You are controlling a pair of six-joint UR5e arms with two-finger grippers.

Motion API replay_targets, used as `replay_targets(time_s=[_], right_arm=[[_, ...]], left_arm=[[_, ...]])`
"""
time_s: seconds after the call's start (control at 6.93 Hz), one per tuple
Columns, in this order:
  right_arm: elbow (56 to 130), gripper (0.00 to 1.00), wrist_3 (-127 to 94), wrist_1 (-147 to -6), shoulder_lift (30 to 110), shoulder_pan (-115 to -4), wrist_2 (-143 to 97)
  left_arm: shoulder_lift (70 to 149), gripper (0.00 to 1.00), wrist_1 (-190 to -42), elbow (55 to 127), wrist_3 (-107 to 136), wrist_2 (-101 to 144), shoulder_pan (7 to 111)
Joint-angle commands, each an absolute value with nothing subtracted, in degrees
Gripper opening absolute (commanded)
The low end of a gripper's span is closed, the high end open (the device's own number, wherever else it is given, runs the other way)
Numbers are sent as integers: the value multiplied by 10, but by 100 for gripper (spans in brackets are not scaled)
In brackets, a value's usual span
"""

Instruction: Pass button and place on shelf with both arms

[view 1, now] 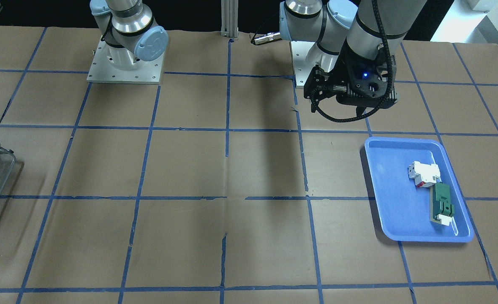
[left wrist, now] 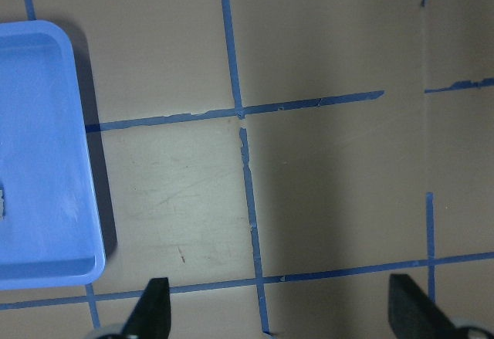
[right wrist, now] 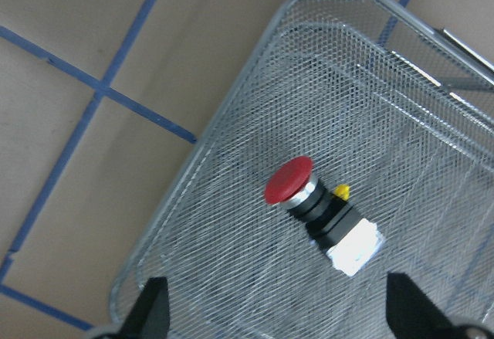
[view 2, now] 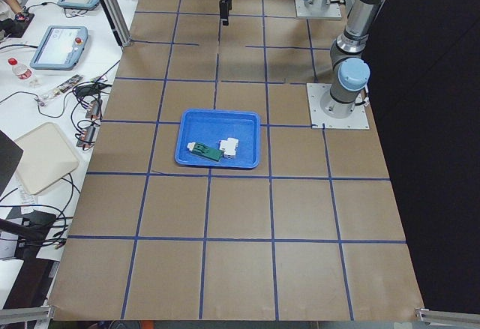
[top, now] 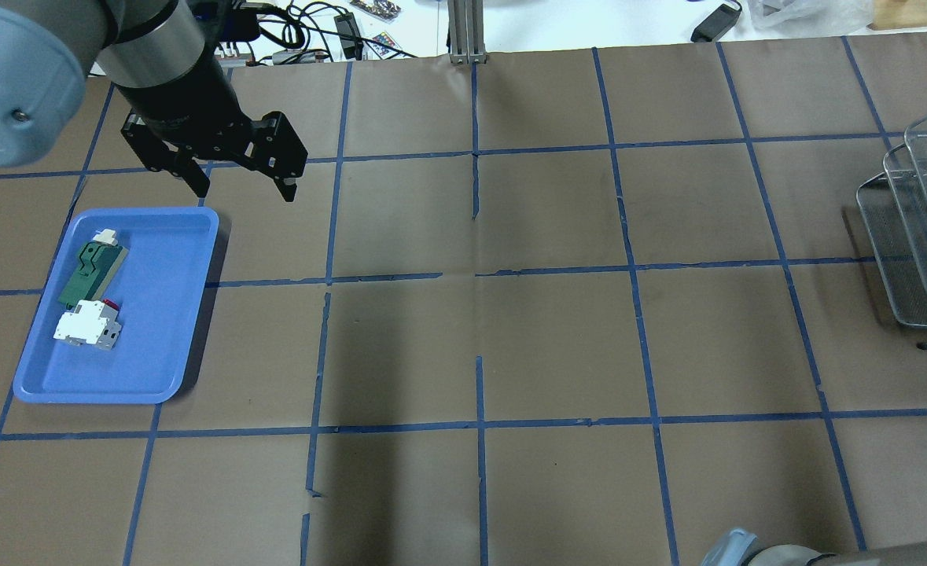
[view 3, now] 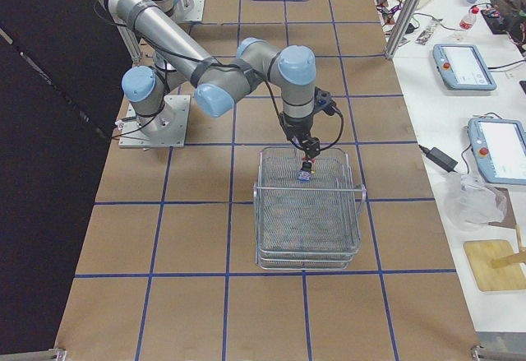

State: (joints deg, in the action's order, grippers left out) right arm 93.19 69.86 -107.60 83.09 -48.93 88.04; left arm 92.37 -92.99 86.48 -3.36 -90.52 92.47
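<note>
The button [right wrist: 312,200], with a red cap, black body and white rear block, lies on its side on the mesh of the shelf's [right wrist: 231,146] top basket. It also shows in the exterior right view [view 3: 304,173]. My right gripper [right wrist: 282,316] is open above it, fingers wide apart and clear of the button; in the exterior right view it [view 3: 306,149] hangs over the shelf [view 3: 308,221]. My left gripper [top: 243,190] is open and empty, hovering just beyond the blue tray; the left wrist view [left wrist: 282,316] shows bare table between its fingers.
A blue tray [top: 164,346] at the table's left holds a white block with red marks [top: 86,324] and a green flat part [top: 90,267]. The shelf [top: 903,259] stands at the table's right edge. Brown paper with blue tape lines covers the table.
</note>
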Motion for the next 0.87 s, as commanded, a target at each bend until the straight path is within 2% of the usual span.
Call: replay_targets(time_s=[0.0, 0.43, 0.72], right_arm=[[933, 100, 537, -961, 910, -559, 883], [940, 100, 298, -887, 958, -739, 882], [942, 100, 94, -882, 959, -853, 884]], left_arm=[[924, 100, -930, 865, -34, -905, 925], [924, 100, -930, 865, -34, -904, 925], [924, 100, -930, 865, -33, -905, 925]])
